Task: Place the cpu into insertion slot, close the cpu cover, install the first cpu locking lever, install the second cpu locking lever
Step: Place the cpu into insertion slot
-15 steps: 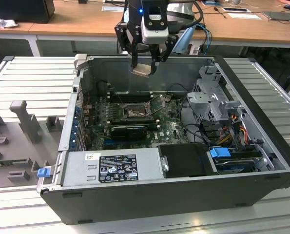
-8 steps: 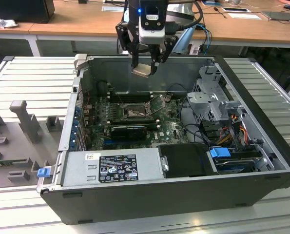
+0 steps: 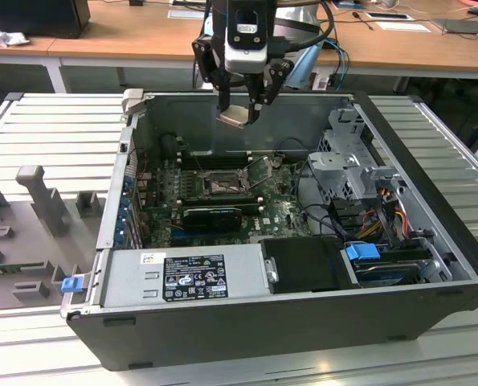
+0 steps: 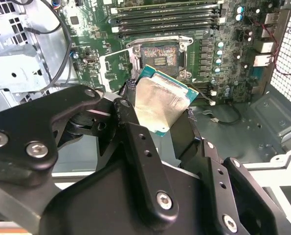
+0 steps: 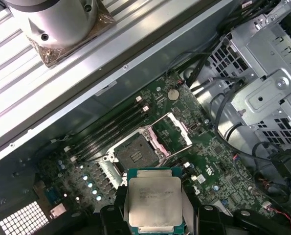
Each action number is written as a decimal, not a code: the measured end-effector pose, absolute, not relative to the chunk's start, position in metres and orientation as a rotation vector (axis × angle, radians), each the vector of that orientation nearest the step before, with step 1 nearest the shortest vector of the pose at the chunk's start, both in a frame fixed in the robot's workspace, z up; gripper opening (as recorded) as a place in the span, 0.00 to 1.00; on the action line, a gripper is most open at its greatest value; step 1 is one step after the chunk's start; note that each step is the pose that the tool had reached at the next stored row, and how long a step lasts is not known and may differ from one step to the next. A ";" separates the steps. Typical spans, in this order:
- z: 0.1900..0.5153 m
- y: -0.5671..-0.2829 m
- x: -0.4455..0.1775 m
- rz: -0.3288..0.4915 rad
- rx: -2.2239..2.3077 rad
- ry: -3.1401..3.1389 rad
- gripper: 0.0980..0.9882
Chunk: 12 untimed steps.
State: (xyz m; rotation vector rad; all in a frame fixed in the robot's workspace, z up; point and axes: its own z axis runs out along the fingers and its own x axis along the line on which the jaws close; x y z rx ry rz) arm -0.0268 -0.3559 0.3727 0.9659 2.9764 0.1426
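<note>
1. Wooden desks run along the back of the room. In front of them an open computer case lies on a ribbed metal table.
2. The cpu hangs high above the board, not yet over the insertion slot. In the exterior view the slot sits at about 6 o'clock from the chip. The main risk, as I judge it, is a skewed landing. The chip looks tilted, so a corner could meet the contacts of the slot first and bend them, or the chip could seat crooked.
3. A second risk is slip. The hold is on the edges of the thin chip only, so a knock against the case wall could twist it between the fingers.
4. The gripper is clamped on the cpu. The chip sits between the two fingertips, with its pale metal face exposed in both wrist views.
5. The cpu cover stands swung open just beside the slot, at about 2 o'clock from it in the exterior view, so the slot is bare.
6. Farther out in that view, the memory slots lie at 12 o'clock of the slot and the graphics card at 6 o'clock.
</note>
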 end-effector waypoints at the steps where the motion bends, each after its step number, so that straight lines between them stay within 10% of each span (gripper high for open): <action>1: 0.373 -0.356 -0.027 0.143 0.972 2.974 0.48; 12: 0.373 -0.356 -0.027 0.142 1.067 2.938 0.48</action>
